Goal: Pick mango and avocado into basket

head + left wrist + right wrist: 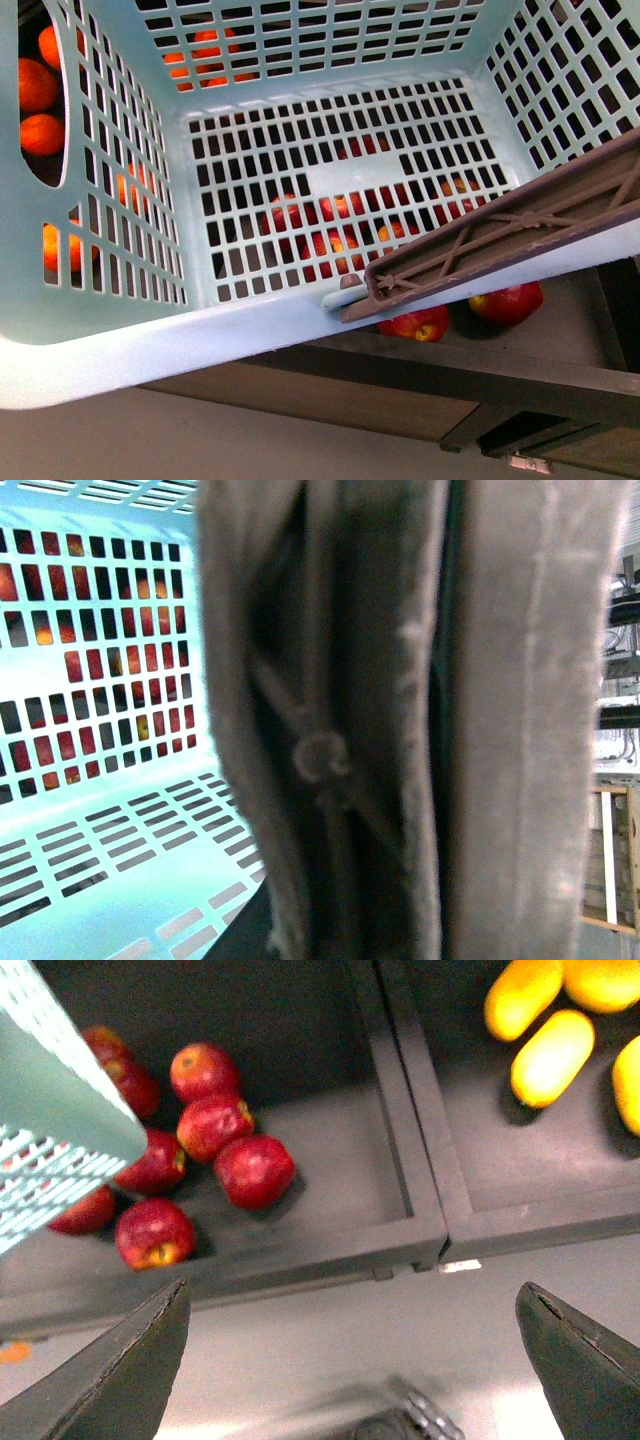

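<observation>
The light teal basket (300, 330) fills the front view, seen from above through its slotted bottom, with nothing inside it. Its brown handle (500, 235) crosses the lower right. In the left wrist view that handle (500, 720) looms close and blurred, and my left gripper is shut on it with its fingers hidden. In the right wrist view my right gripper (350, 1360) stands open over a pale surface, nothing between its fingers (120, 1370). Yellow mangoes (552, 1057) lie in a dark bin beyond it. The avocado is out of view.
Red apples (254, 1168) lie in a dark bin beside the mango bin, and show under the basket (415, 323). A raised divider (400, 1120) parts the two bins. Oranges (40, 85) show at the far left. A basket corner (60, 1110) overhangs the apples.
</observation>
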You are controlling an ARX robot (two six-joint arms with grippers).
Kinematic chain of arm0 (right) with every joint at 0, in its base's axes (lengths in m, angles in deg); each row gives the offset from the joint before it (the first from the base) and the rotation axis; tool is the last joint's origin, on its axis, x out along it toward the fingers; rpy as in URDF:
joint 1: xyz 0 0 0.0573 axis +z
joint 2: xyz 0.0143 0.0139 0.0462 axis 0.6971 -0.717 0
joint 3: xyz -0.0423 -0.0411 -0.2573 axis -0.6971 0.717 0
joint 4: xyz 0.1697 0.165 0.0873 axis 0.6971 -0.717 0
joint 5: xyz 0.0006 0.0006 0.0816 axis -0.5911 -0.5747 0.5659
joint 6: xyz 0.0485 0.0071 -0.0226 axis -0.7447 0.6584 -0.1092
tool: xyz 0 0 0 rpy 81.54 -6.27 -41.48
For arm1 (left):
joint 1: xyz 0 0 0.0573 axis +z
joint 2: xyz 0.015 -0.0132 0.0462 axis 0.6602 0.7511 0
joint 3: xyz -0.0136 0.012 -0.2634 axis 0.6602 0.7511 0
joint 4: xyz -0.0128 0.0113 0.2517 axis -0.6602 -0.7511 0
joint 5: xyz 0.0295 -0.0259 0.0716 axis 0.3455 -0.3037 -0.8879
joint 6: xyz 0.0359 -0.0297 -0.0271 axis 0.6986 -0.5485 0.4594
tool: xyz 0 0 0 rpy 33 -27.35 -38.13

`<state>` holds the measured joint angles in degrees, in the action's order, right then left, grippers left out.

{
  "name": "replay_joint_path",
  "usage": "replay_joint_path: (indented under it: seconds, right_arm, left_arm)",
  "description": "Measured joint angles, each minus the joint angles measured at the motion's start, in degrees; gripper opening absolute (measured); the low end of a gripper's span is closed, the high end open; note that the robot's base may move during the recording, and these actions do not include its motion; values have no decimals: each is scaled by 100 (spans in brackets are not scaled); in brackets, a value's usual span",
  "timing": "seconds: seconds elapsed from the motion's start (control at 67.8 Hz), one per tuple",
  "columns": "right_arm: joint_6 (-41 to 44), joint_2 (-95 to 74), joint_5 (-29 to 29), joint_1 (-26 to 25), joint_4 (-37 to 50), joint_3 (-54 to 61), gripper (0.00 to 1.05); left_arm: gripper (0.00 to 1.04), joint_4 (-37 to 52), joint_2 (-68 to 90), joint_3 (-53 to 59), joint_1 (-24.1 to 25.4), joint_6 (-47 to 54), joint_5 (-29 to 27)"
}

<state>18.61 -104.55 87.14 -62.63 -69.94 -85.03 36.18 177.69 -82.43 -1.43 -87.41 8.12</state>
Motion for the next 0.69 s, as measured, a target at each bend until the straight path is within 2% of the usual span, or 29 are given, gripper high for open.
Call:
replay_joint_path:
  seconds: [0.162,0.324,0.501,0.693]
  right_arm:
    - [470,-1231,824,-1735,905,-330,96]
    - [962,-2883,988,-2929,2011,-728,96]
    - [1300,-5003,841,-3434,3088,-1392,96]
    - [1506,-7121,511,-3416,3790,-2131,96]
  left_arm:
    - [13,0,0,0,0,-13,39]
    - [13,0,0,0,0,-9,31]
    - [13,0,2,0,0,-7,28]
    - [13,0,2,0,0,-9,31]
